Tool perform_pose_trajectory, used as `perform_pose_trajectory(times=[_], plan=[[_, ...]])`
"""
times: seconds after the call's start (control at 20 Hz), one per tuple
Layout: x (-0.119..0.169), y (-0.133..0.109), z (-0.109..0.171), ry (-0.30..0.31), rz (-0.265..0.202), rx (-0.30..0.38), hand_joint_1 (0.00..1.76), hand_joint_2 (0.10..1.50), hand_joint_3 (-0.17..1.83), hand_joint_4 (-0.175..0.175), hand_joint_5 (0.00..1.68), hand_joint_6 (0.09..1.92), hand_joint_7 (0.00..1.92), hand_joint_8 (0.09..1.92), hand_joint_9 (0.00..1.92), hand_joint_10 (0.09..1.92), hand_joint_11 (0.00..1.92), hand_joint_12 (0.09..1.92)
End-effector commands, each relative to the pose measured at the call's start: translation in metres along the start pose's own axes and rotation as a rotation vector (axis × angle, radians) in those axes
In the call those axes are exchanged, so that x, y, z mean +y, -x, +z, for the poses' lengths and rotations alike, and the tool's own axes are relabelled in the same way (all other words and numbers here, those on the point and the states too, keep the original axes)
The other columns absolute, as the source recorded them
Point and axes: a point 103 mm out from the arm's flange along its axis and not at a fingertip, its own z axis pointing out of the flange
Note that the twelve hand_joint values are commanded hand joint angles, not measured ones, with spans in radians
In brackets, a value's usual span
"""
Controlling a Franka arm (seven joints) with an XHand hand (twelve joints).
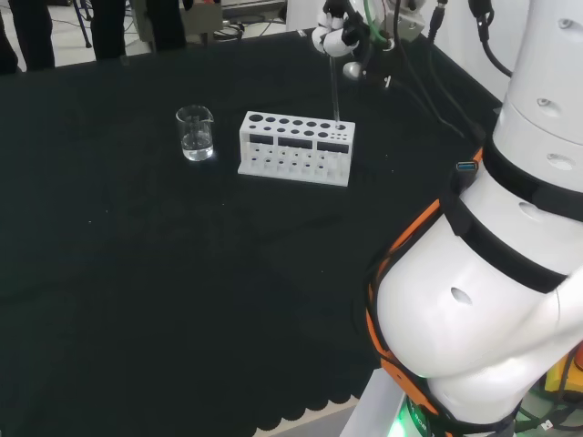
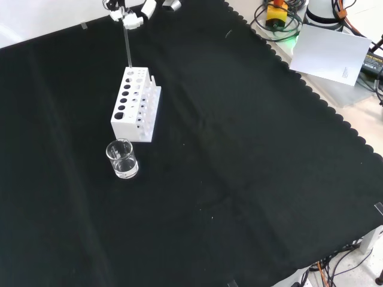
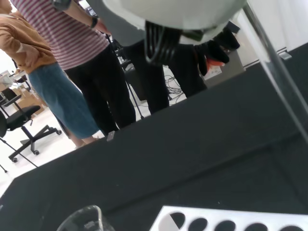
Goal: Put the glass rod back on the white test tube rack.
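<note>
The glass rod (image 1: 334,91) is pinched at its top by the curled fingers (image 1: 330,38) of the hand (image 2: 133,15) and hangs upright below them, its tip at an end hole of the white rack (image 1: 295,147), evidently for straight insertion.

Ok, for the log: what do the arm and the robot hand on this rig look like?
The arm is built of big, rounded, glossy white links, with black bands at the joints and an orange cable running along the lower link. Dark cables trail near the wrist. The robot hand is black and white, with white fingertips. In the wrist view a white shell with black ribbed cabling shows.
</note>
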Motion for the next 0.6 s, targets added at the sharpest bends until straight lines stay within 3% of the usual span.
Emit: perform_pose_trajectory(times=[0.05, 0.6], plan=[[-0.004, 0.025, 0.015, -0.022, 0.036, -0.003, 1.30, 0.64, 0.87, -0.175, 1.05, 0.92, 1.15, 1.24, 1.58, 0.90, 1.63, 0.79], [-0.009, 0.043, 0.033, -0.055, 0.063, -0.003, 1.30, 0.64, 0.87, -0.175, 1.05, 0.91, 1.15, 1.24, 1.58, 0.90, 1.63, 0.79]])
